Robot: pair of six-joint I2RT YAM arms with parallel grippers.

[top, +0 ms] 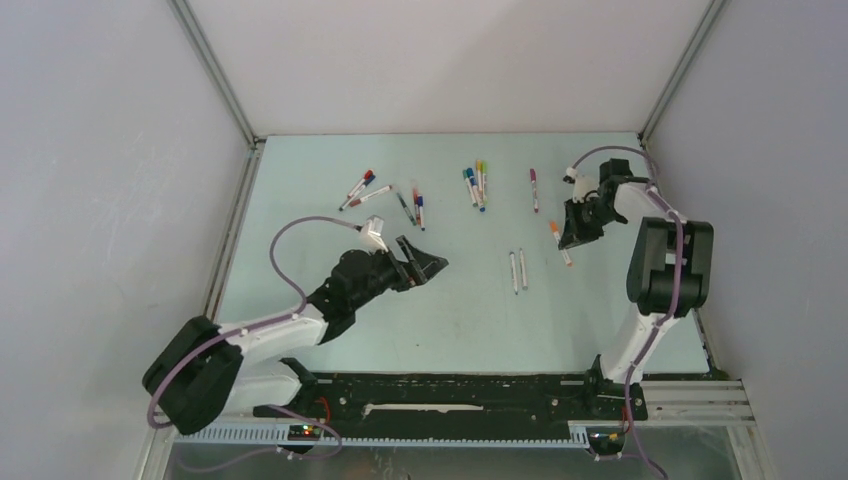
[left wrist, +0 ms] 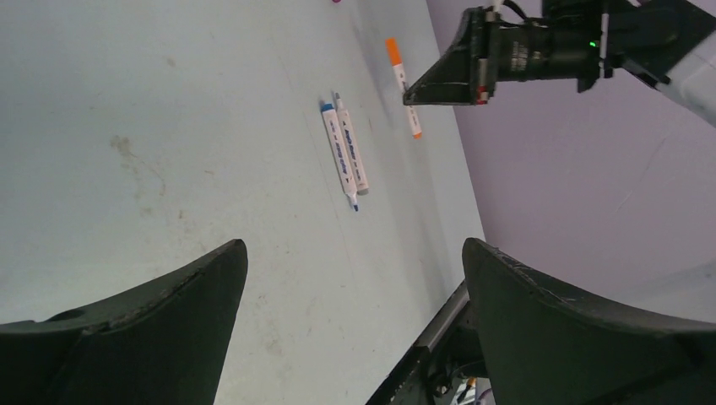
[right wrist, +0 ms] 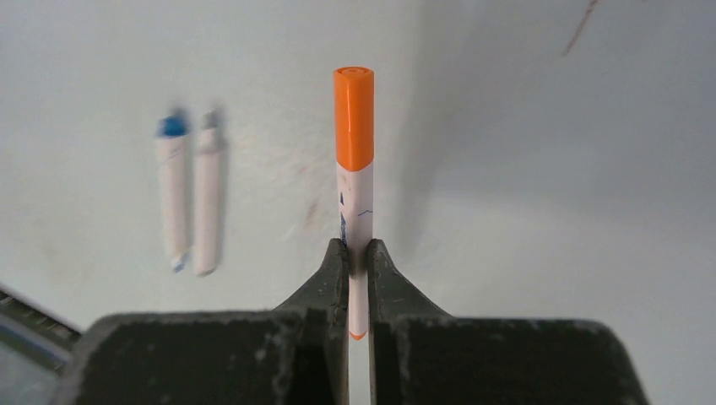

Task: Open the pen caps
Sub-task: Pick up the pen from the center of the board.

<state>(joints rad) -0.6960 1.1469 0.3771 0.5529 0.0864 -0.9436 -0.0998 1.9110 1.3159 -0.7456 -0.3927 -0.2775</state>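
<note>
My right gripper is shut on the white barrel of an orange-capped pen near its tail end. The orange cap is on and points away from the jaws. The pen lies low at the table, and I cannot tell if it is lifted. Two more pens lie side by side mid-table, one with a blue cap and one with a grey cap. My left gripper is open and empty above bare table, left of that pair.
Several more capped pens lie in groups along the back: at far left, left of centre, centre, and a single one. Grey walls stand close on both sides. The black base rail runs along the near edge.
</note>
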